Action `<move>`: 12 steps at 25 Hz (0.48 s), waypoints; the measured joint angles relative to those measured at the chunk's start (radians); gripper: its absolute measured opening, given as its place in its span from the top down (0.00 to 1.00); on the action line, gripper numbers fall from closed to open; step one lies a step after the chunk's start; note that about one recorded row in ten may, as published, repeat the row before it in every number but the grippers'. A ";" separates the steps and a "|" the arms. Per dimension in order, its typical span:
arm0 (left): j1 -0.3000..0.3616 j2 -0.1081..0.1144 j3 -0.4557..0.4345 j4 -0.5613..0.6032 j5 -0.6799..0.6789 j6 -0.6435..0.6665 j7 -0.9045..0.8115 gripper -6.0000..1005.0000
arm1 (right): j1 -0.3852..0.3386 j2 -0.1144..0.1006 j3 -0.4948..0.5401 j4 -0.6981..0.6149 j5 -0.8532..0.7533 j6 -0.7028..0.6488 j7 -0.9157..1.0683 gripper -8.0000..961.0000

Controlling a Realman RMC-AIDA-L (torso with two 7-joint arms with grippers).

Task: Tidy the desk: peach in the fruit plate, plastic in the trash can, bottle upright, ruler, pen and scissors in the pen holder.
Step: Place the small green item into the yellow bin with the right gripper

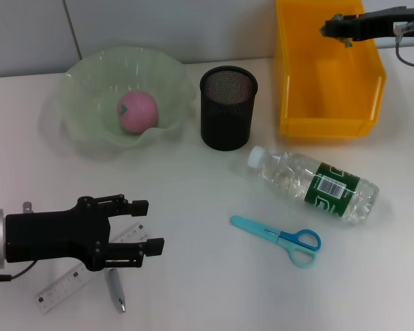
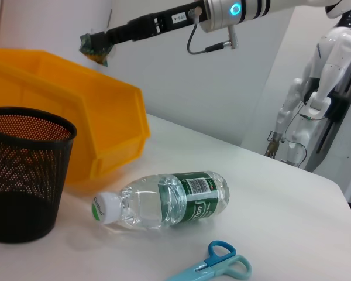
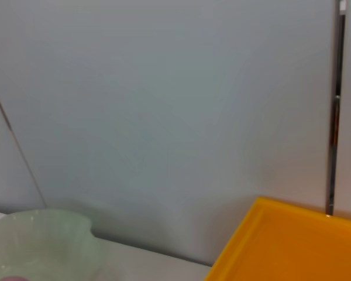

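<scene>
A white desk [image 1: 193, 276] stands against a pale grey panelled wall [image 1: 159, 27]. At its far right sits one yellow bin [image 1: 328, 121], where the right end effector [image 1: 337, 29] hovers, pinching a dark scrap of plastic [image 2: 93, 50]. One green fruit plate [image 1: 90, 131] holds one pink peach [image 1: 137, 112]. One water bottle [image 1: 314, 185] lies on its side near one black mesh pen holder [image 1: 228, 110]. The left end effector [image 1: 148, 225], fingers spread, hangs over one ruler [image 1: 62, 289] and one pen [image 1: 116, 293]. One pair of blue scissors [image 1: 279, 238] lies flat.
</scene>
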State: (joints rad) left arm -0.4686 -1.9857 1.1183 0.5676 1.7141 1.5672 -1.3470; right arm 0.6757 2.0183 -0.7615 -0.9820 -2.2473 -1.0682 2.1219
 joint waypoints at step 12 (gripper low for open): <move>-0.004 0.001 0.000 0.000 0.001 0.001 -0.001 0.19 | 0.002 0.007 -0.022 0.023 0.000 0.070 -0.010 0.32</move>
State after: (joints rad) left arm -0.4726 -1.9849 1.1182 0.5676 1.7151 1.5678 -1.3483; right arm 0.6779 2.0257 -0.7839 -0.9591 -2.2474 -0.9985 2.1122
